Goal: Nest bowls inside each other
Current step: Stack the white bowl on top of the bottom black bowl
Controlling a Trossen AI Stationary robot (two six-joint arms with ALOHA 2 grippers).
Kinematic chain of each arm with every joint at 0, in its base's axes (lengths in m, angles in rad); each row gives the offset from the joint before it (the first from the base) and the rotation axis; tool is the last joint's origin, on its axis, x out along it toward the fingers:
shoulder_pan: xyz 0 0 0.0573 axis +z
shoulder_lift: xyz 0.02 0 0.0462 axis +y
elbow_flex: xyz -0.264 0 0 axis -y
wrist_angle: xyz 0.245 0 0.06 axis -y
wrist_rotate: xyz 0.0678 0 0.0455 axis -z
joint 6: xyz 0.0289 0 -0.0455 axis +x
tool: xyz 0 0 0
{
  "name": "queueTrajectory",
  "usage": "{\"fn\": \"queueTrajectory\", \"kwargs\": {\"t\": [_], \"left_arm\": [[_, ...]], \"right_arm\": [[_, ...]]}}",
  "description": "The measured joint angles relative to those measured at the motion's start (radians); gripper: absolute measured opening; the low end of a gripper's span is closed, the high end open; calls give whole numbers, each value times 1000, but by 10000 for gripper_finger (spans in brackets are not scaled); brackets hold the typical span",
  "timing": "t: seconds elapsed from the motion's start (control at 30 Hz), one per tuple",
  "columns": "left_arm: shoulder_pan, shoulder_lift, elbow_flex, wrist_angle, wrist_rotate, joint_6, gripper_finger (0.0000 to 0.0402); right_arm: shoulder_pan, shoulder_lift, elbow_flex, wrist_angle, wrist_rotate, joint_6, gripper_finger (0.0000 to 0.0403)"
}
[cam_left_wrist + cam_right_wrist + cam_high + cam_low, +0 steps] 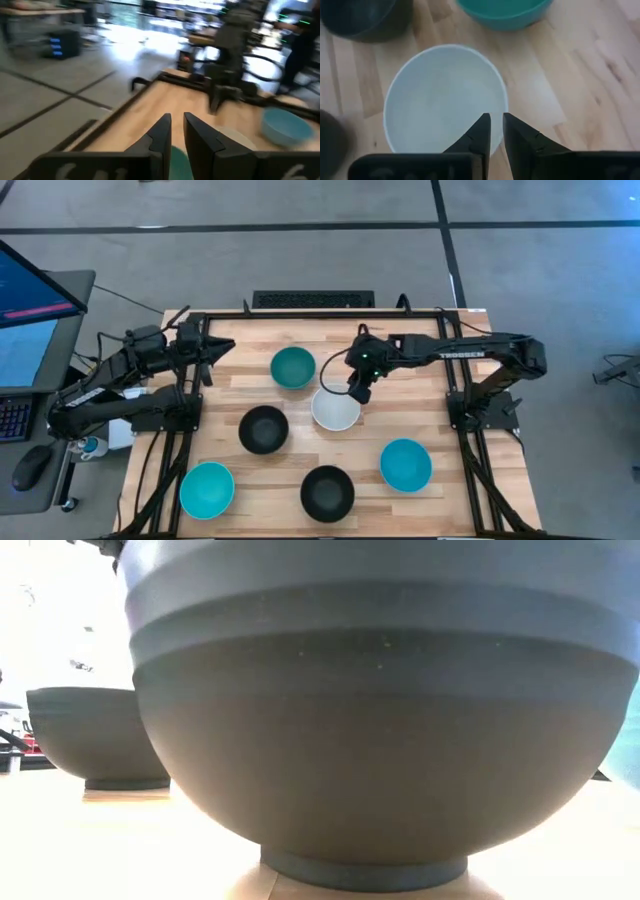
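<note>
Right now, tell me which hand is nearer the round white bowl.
Right. The right hand hangs just over the round white bowl at its far rim. The left hand waits at the table's far-left side, beyond the teal-green bowl.
</note>
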State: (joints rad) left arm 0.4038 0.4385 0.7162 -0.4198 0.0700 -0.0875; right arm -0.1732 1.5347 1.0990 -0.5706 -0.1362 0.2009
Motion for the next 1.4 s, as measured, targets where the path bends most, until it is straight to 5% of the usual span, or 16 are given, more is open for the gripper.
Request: {"fn": "queueTrajectory", "kwargs": {"t": [0.17, 0.5, 0.87, 1.17, 1.4], "left_arm": [[0, 0, 0, -45, 176, -3, 41], [0, 0, 0, -50, 341, -28, 41], [0, 0, 0, -52, 345, -3, 41], [0, 0, 0, -53, 344, -3, 41], [0, 0, 0, -53, 344, 0, 41]], "right_arm": [[1, 38, 14, -1, -5, 0, 74], [-4, 41, 48, -44, -24, -24, 74], [-31, 41, 48, -49, -89, 39, 74], [-54, 41, 48, 137, -49, 38, 74], [-51, 43, 40, 8, -56, 64, 74]]}}
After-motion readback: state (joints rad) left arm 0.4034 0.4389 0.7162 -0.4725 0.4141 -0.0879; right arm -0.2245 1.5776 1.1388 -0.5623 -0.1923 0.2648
